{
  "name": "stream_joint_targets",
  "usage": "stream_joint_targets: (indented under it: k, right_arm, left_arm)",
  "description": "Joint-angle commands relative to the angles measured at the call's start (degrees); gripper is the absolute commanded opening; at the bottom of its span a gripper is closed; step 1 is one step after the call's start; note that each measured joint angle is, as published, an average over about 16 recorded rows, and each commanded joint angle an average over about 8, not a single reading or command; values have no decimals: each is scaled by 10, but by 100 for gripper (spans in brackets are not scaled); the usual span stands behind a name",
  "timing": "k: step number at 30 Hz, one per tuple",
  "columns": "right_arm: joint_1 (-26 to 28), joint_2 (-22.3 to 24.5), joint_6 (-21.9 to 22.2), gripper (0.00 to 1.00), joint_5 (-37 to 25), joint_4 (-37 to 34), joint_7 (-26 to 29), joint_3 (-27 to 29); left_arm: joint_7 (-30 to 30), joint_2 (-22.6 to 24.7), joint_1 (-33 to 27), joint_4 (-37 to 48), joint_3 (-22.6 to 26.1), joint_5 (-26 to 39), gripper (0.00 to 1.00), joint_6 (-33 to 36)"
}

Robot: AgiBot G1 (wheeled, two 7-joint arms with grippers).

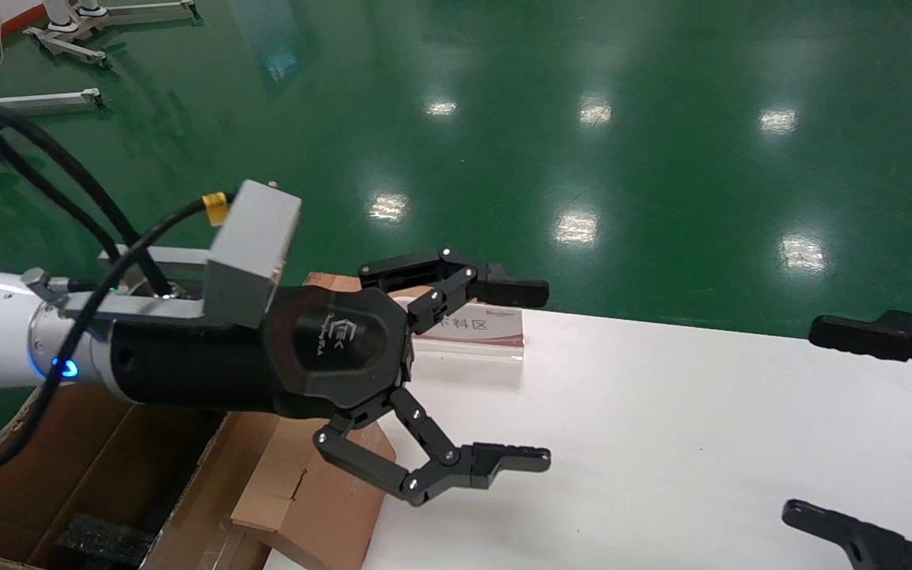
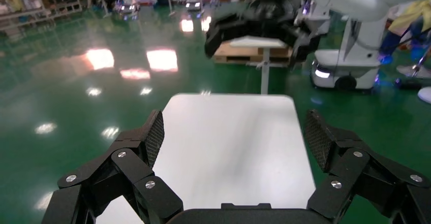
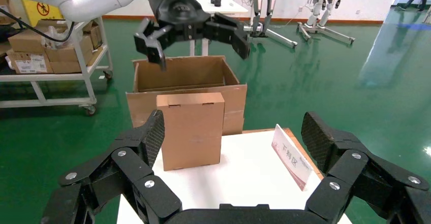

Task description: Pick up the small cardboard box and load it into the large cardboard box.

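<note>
The small cardboard box (image 3: 189, 130) stands upright on the white table (image 3: 244, 183), at the end next to the large cardboard box (image 3: 183, 74). In the head view the small cardboard box (image 1: 321, 491) shows partly under my left arm. The large cardboard box (image 1: 68, 475) sits on the floor at lower left with black foam (image 1: 104, 538) inside. My left gripper (image 1: 545, 376) hangs open and empty above the table, just past the small box; it also shows as the left gripper (image 3: 198, 46) in the right wrist view. My right gripper (image 1: 803, 419) is open and empty at the table's right side.
A tilted sign plate (image 1: 472, 328) lies near the table's far edge. A metal cart with cartons (image 3: 51, 51) stands on the green floor beyond the large box. A white wheeled base (image 2: 340, 71) stands past the table's right end.
</note>
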Motion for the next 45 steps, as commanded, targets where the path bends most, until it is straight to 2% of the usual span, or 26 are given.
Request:
stream_joint_targets:
  k: [1,10,15,21,34,45]
  right_arm:
    - [0,0,0,100,0,0,0,0]
    - [0,0,0,100,0,0,0,-1]
    - [0,0,0,100,0,0,0,-1]
    - [0,0,0,100,1,0,-1,-1]
    - [0,1,0,100,1,0,-1,-2]
    - [1,1,1,100,1,0,-1,-2]
  left_arm:
    - [1,-2,0,0,1,4,100,0]
    - [-100,-13,-98,-31,74,198,100,-10]
    - [-186,3,-180,-33,123,296,100,21]
    - [-295,28,-275,-34,204,377,100,52]
    - [-476,52,-430,-32,419,434,100,57]
    - [-626,102,-539,-31,601,477,100,58]
